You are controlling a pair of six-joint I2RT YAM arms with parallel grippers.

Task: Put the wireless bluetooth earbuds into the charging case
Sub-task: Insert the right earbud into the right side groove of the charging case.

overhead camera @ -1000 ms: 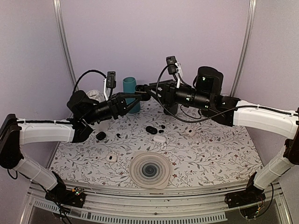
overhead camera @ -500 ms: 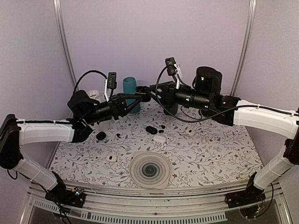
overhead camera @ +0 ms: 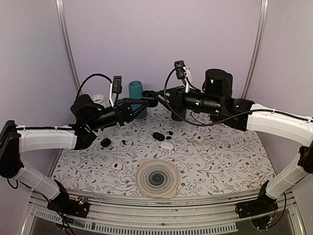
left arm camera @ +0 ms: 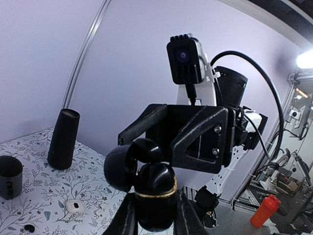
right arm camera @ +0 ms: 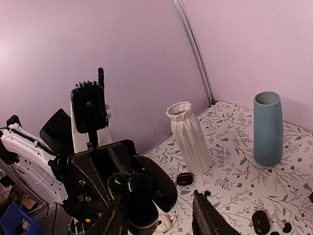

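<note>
My left gripper [overhead camera: 148, 103] is raised over the back of the table and shut on a glossy black charging case [left arm camera: 155, 196] with a gold rim. Its lid [left arm camera: 119, 166] hangs open to the left. A black earbud [left arm camera: 146, 150] sits on top of the case's opening. My right gripper [overhead camera: 157, 95] faces the left one, fingers partly open either side of the case [right arm camera: 143, 210] and the earbud [right arm camera: 133, 182]; its fingers hold nothing. Other loose earbuds [overhead camera: 170, 132] lie on the table.
On the floral table [overhead camera: 220, 161]: a black case [overhead camera: 158, 136], a white case [overhead camera: 167, 145], a small white case [overhead camera: 116, 166], a black case [overhead camera: 105, 142], a spiral dish [overhead camera: 156, 178]. At the back stand a teal vase [overhead camera: 136, 98], a white vase [right arm camera: 190, 137], a black cylinder [left arm camera: 63, 139].
My right gripper has shifted slightly at the held case. My left arm and the case have stayed put.
</note>
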